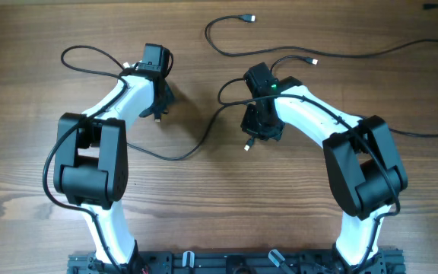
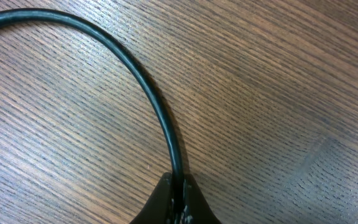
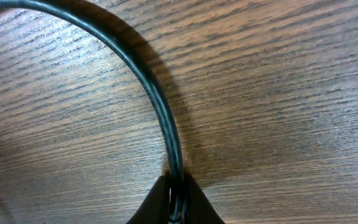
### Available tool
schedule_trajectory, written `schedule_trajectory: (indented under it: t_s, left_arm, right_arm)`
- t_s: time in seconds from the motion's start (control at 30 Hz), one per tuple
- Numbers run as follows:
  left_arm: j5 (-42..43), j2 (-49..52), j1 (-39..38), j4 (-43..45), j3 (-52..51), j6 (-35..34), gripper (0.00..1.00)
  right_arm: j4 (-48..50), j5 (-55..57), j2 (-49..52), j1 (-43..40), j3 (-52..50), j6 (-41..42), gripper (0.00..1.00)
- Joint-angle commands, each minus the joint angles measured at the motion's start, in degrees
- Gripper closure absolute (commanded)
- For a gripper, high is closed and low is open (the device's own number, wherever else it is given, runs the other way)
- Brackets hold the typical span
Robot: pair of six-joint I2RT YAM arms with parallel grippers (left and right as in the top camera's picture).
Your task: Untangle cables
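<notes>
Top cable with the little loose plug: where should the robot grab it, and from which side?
Pinch the top cable just behind its plug, coming straight down with the jaws across the cord. It lies flat on the table, and that stretch sits apart from the other cords, so probably nothing else gets caught.

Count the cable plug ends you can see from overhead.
4 plugs: one top centre, one upper right of the right gripper, one just below it, one just below the left gripper. Others may be hidden or off frame.
</notes>
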Motion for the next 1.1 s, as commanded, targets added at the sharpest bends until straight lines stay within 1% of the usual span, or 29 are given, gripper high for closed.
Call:
schedule_trajectory:
  t_s: [0.0, 0.03, 0.1, 0.17, 0.3, 0.4, 0.53, 0.63, 0.77, 0.87, 0.97, 1.07]
  left_arm:
    - [-0.7, 1.0, 0.0, 0.1, -0.2, 0.1, 0.96]
    - [-0.7, 1.0, 0.0, 0.0, -0.2, 0.1, 0.96]
    - [-0.7, 1.0, 0.0, -0.6, -0.2, -0.2, 0.96]
    - [-0.6, 0.9, 0.0, -1.2, -0.2, -1.5, 0.96]
    - [-0.3, -0.7, 0.4, -2.3, -0.2, -7.2, 0.96]
    - [-0.3, -4.0, 1.4, -2.8, -0.2, -11.3, 0.96]
    - [-0.3, -9.8, 3.2, -3.5, -0.2, -14.5, 0.96]
    - [-0.3, -13.6, 4.7, -4.4, -0.2, -18.5, 0.96]
    - [-0.3, -17.4, 7.1, -6.8, -0.2, -24.7, 0.96]
    - [-0.3, -19.1, 9.0, -10.2, -0.2, -30.1, 0.96]
    - [2.2, -19.6, 10.3, -12.9, -0.2, -36.1, 0.96]
    - [8.8, -19.6, 11.2, -13.2, -0.2, -39.2, 0.96]
  right_arm:
    - [-0.1, 1.2, 0.8, 0.2, -0.8, -0.8, 0.9]
    - [-0.2, 1.2, 0.8, 0.2, -0.8, -0.9, 0.91]
    - [-0.2, 1.2, 0.8, 0.2, -0.8, -2.2, 0.96]
    - [-0.7, 1.2, 0.7, 0.1, -0.7, -2.2, 0.96]
    - [-2.5, 1.2, 0.1, -2.0, -0.7, -2.3, 0.96]
    - [-4.0, 1.2, -1.5, -4.5, -0.7, -2.5, 0.96]
    - [-5.5, 1.2, -6.0, -8.8, -0.7, -5.4, 0.96]
    - [-6.5, 1.7, -9.9, -11.5, -0.7, -6.7, 0.96]
    - [-8.8, 2.6, -15.0, -15.0, -0.7, -6.8, 0.96]
    - [-12.0, 6.1, -18.7, -18.4, -0.7, -6.8, 0.96]
    - [-15.0, 9.1, -21.0, -21.7, -0.7, -6.8, 0.96]
    - [-17.0, 9.8, -22.1, -25.7, -0.7, -8.6, 0.96]
